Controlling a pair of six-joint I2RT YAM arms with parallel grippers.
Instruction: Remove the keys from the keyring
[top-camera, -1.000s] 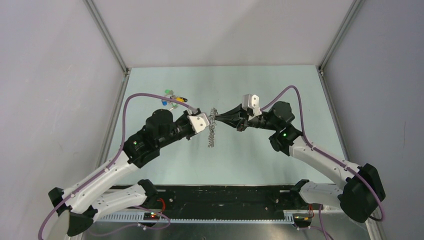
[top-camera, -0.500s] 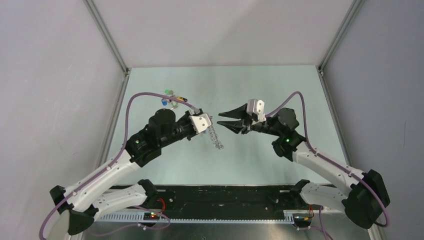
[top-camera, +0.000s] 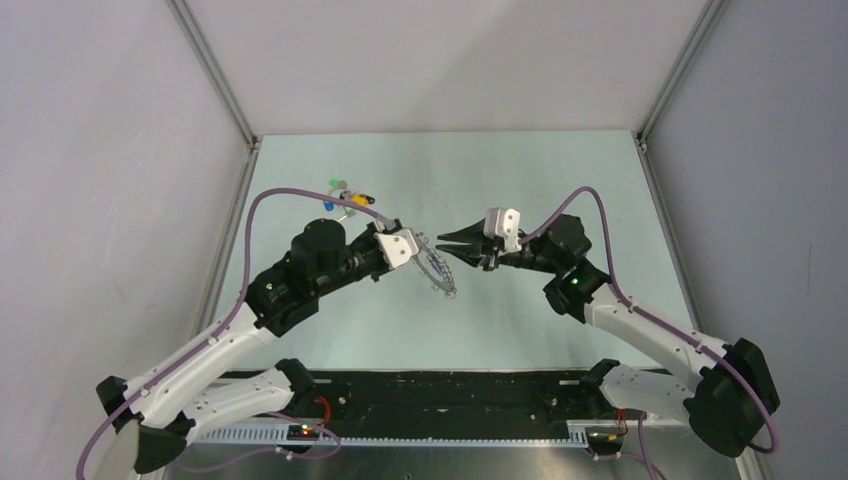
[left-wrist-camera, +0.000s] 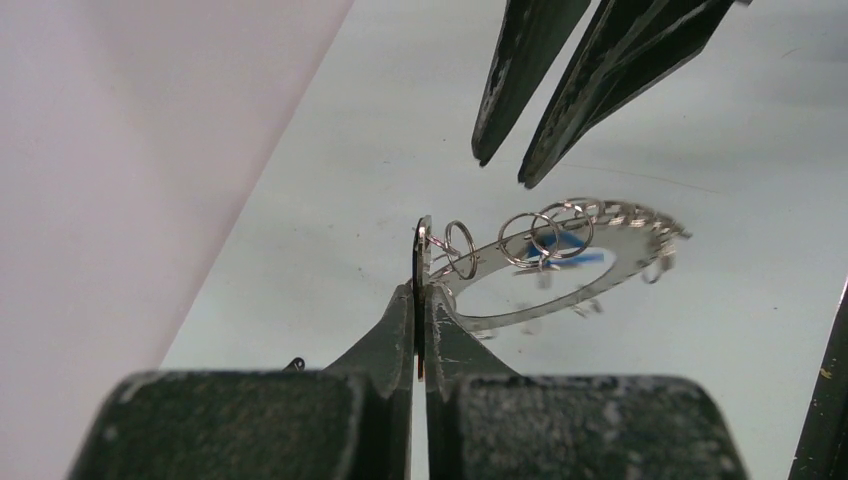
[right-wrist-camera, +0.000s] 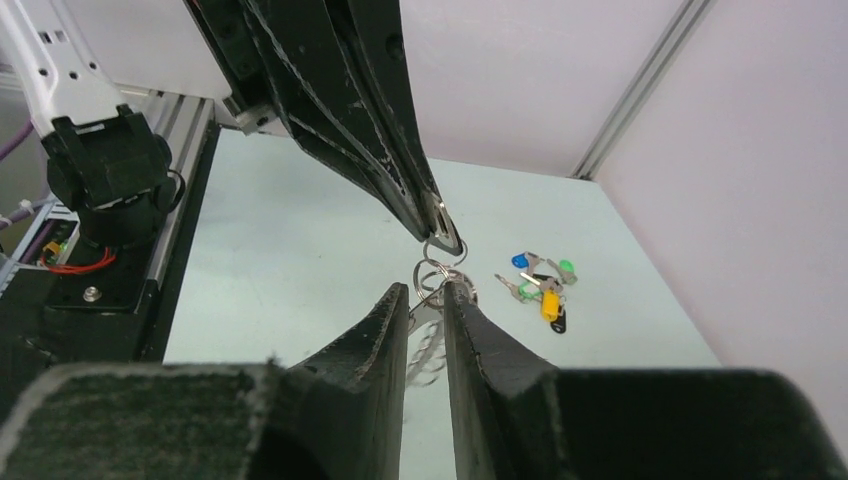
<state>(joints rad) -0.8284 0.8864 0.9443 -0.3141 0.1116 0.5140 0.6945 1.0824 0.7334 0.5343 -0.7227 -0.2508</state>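
Blurred blue key (left-wrist-camera: 577, 256), perhaps, behind keyring (left-wrist-camera: 640, 250)

My left claw (top-camera: 418, 243) is pinched tight, and my right claw (top-camera: 447, 240) points toward it, almost tip to tip, fingers slightly apart.

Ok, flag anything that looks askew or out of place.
Nothing damaged. The keyring hangs tilted above the table, pinched by its rim in the left gripper. A cluster of coloured keys lies apart, far left.

Silver keyring (left-wrist-camera: 620, 265), blue key head (left-wrist-camera: 580, 256), grn/blu/ylw key cluster (right-wrist-camera: 540, 285), pale-green table (top-camera: 520, 180)
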